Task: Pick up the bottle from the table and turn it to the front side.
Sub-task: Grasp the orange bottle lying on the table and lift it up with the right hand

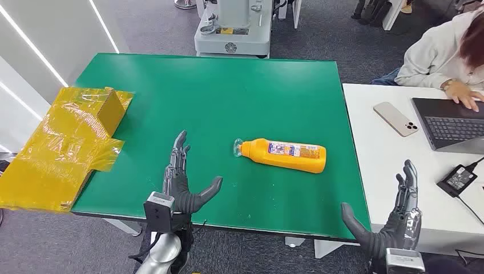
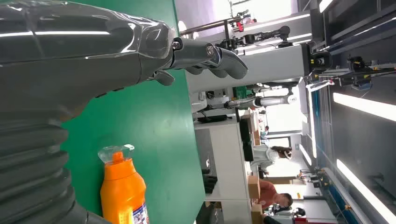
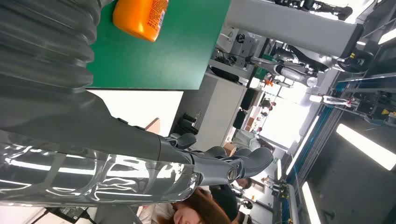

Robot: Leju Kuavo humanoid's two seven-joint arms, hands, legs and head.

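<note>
An orange bottle (image 1: 283, 154) with a clear cap and a printed label lies on its side on the green table (image 1: 228, 91), cap pointing left. Its capped end (image 2: 122, 186) shows in the left wrist view, its base (image 3: 140, 16) in the right wrist view. My left hand (image 1: 184, 181) hovers over the table's front edge, left of the bottle, fingers spread and holding nothing. My right hand (image 1: 391, 220) is off the table's front right corner, also spread and apart from the bottle.
A yellow wrapped box (image 1: 63, 145) sits at the table's left edge. A white desk (image 1: 388, 165) on the right carries a phone (image 1: 395, 119), a laptop (image 1: 451, 123) and a charger (image 1: 458, 178). A person (image 1: 442, 51) sits there typing. A grey machine base (image 1: 231, 31) stands behind the table.
</note>
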